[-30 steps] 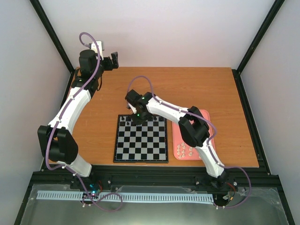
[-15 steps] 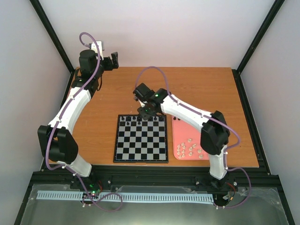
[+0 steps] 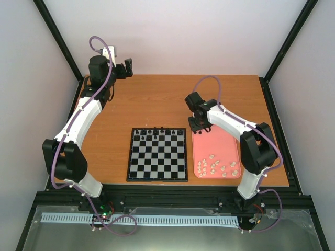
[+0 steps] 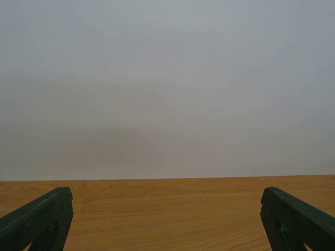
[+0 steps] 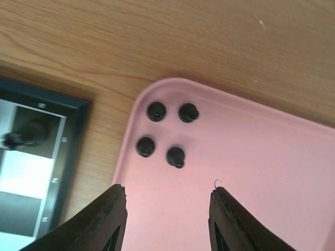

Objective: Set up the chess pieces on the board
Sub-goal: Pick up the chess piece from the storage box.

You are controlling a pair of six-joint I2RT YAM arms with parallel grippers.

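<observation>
Along the board [image 5: 76, 130] edge, unreadable marks [image 5: 65, 139]

White arms [image 3: 84, 117], blk joints [image 3: 65, 159], purple cables [image 3: 95, 37]

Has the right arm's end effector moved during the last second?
Yes. The right end effector went right, from over the board's far edge to above the tray's far left corner.

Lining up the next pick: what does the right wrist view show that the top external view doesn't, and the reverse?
Only right wrist: all four black pieces clustered in the pink tray's corner, two hidden beneath the right gripper from above. Only top external: the white pieces at the tray's near end, the black row on the board's far edge, the left gripper far-left. Both: tray, board, right gripper, open.
</observation>
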